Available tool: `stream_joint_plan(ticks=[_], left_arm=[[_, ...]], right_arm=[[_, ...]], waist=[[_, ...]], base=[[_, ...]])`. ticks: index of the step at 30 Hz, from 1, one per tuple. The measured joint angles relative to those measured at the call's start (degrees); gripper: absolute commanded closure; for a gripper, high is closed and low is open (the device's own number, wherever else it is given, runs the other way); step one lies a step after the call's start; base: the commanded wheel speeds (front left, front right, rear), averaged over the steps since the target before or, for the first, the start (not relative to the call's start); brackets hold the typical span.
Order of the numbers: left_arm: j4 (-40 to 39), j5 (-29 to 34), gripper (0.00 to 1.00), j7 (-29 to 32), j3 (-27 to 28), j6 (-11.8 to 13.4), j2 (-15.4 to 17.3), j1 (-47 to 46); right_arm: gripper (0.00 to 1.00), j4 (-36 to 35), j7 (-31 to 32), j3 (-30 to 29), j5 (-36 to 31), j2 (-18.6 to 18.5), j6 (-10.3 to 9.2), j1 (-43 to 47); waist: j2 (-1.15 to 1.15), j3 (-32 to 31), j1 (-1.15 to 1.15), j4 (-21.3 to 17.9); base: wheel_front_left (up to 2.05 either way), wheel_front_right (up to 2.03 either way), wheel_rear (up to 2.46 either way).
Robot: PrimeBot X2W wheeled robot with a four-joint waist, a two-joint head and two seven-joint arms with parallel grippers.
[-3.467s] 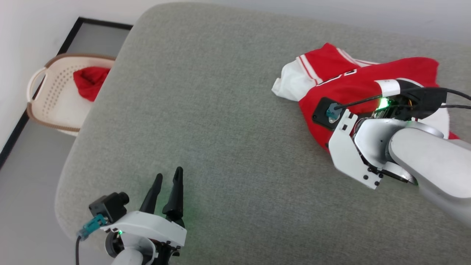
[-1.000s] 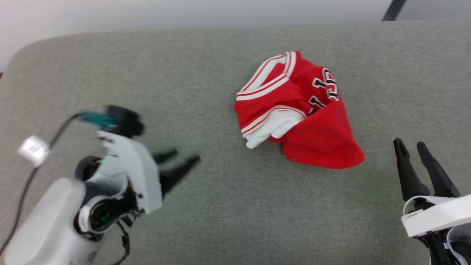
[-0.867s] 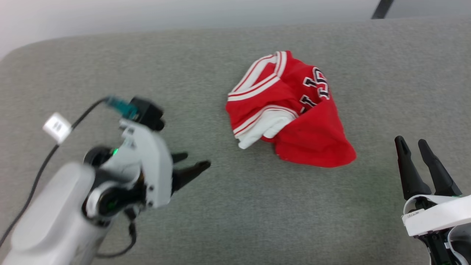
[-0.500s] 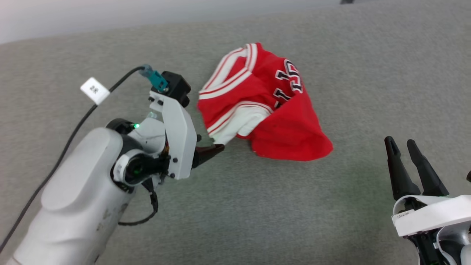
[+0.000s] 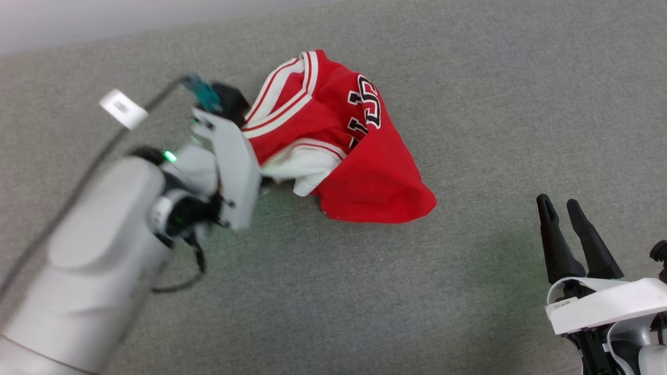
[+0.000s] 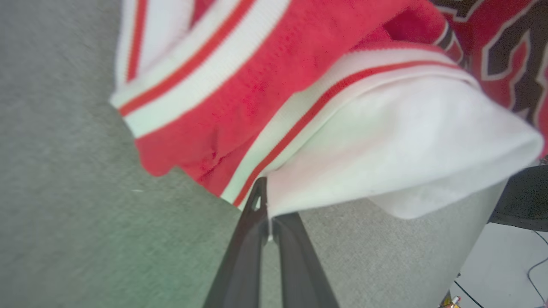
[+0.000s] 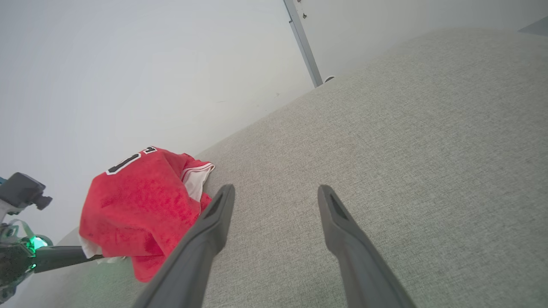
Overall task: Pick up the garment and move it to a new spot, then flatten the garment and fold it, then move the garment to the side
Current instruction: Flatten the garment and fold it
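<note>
- The left gripper is pinched closed on the garment at the lower edge of its white sleeve — thin cloth caught between the dark fingers.
- The garment lies crumpled on the grey padded surface, left of centre in the head view, its red body bunched just right of the clamped sleeve.
- The right gripper hovers at the lower right — jaws spread, empty, well apart from the garment.

A broad grey fabric-covered cushion carries one crumpled garment, red with white sleeves and striped trim, heaped in a mound near the cushion's far edge.
</note>
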Motion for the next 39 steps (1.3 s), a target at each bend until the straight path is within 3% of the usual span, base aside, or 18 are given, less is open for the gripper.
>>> stream_joint_plan(ticks=[5, 9, 14, 22, 28, 39], left_arm=[[-0.07, 4.9, 1.0, -3.46, -0.65, -0.15, 5.16, -6.24], [-0.79, 8.86, 1.0, -7.54, -0.36, -0.33, 7.24, -11.28], [-1.98, 12.02, 1.0, -13.13, 0.56, -0.35, 7.44, -18.64], [-3.38, 16.51, 1.0, -13.66, -3.76, -0.41, 8.98, -23.1], [2.43, 17.97, 1.0, -16.02, -7.93, -0.41, 12.15, -18.1], [18.01, 24.25, 1.0, -28.94, -16.31, -0.52, 14.49, -17.64]], right_arm=[[0.0, 0.29, -0.1, 0.13, 0.18, 0.01, 0.0, 0.05], [0.0, 0.37, -0.11, 0.33, 0.19, 0.01, 0.0, 0.02], [0.0, 0.56, -0.12, 0.48, 0.19, 0.02, 0.0, -0.02], [0.0, 0.69, -0.24, 0.78, 0.19, 0.03, 0.0, 0.0], [0.0, 0.99, -0.35, 2.16, 0.56, 0.03, 0.0, -0.03], [0.0, 1.56, -1.13, 3.79, 1.11, 0.03, 0.0, -0.98]], waist=[[0.0, -0.68, 0.0, 1.08], [0.0, -0.94, 0.0, 1.86], [0.0, -1.28, 0.0, 2.94], [0.0, -2.05, 0.0, 3.64], [0.0, -1.73, 0.0, 2.93], [0.0, 0.76, 0.0, 0.88]], base=[[0.0, 0.0, 0.0], [0.0, 0.0, 0.0], [0.0, 0.0, 0.0], [0.0, 0.0, 0.0], [0.0, 0.0, 0.0], [0.0, 0.0, 0.0]])
